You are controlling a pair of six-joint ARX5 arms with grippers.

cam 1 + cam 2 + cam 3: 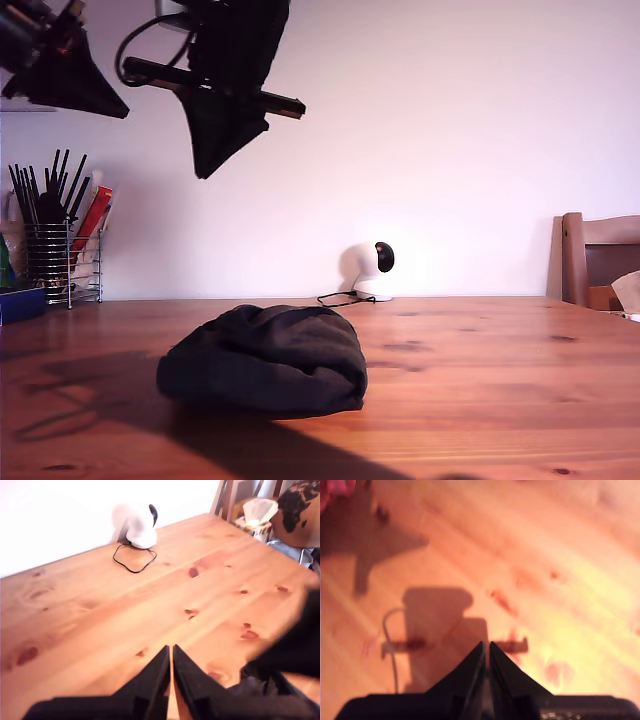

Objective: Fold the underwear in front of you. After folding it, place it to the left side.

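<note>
Pine table [500,400] carries the underwear [262,360], bundled at six o'clock in the exterior view. Our first hand [171,667] and second hand [486,662] hang closed, empty. Folding seems unstarted; next we must descend and spread it.

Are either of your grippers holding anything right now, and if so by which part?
Nothing is held. My first gripper and my second gripper are both shut on nothing, raised above the table. The underwear lies bundled on it, untouched.
</note>
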